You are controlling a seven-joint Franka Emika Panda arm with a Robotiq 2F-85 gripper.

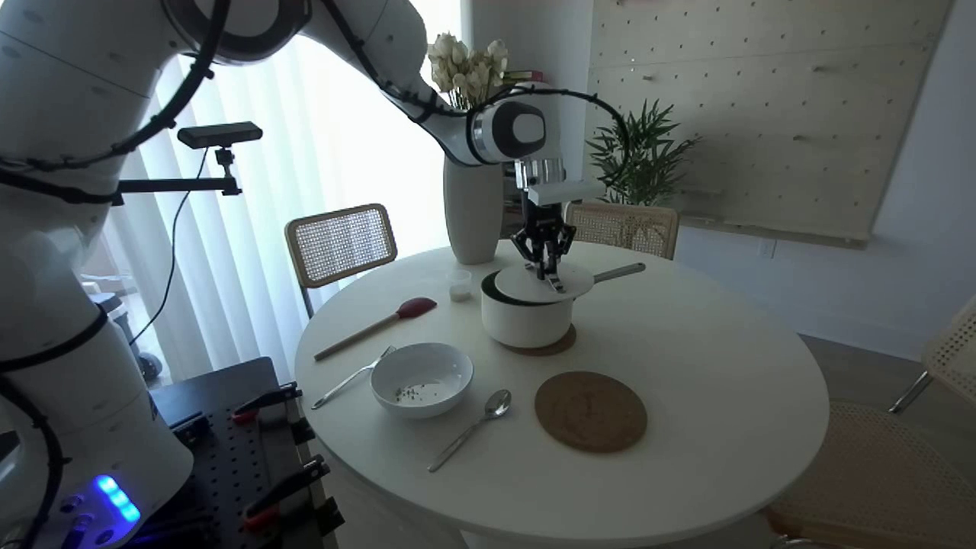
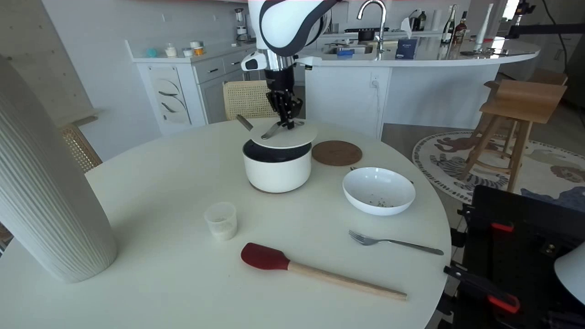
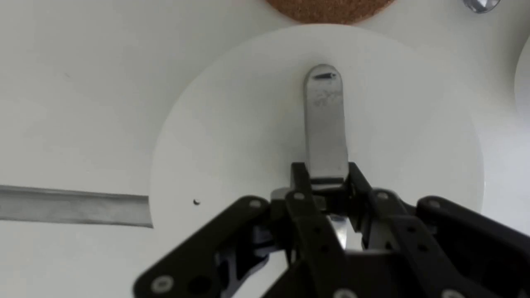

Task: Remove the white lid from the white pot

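The fingers [image 3: 299, 178] of the gripper [image 3: 325, 171] were pinching the metal strap handle [image 3: 325, 120] on top of the white lid [image 2: 292, 136]; the disc spread out below them, and the rounded end of the strap reached past their tips. The lid was over the white pot [image 2: 277, 170], with a dark strip of the inside showing on the side toward the translucent cup [image 2: 221, 220]. Whether any of the lid touched the rim could not be told. The pot's long handle [image 1: 624, 271] stuck out past the lid.

The pot stood on a brown mat [image 1: 563, 343] on the round table [image 1: 717, 404]. A second brown mat [image 1: 591, 412] lay beside it, and a spoon [image 1: 476, 425] lay between that mat and a white bowl [image 1: 422, 374] holding small dark bits. Across the bowl was a fork [image 2: 386, 241], its handle ending near the table's robot-side edge; a red-headed spatula [image 2: 324, 274] pointed its wooden handle toward the same edge. A white vase [image 1: 473, 213] of pale flowers [image 1: 467, 65] stood near the window-side edge.

Cane-backed chairs [image 1: 343, 245] surrounded the table. A leafy plant [image 1: 648, 152] stood before a pegboard [image 1: 762, 99], and an exterior view took in a kitchen island [image 2: 345, 98] and a wooden stool [image 2: 525, 103].
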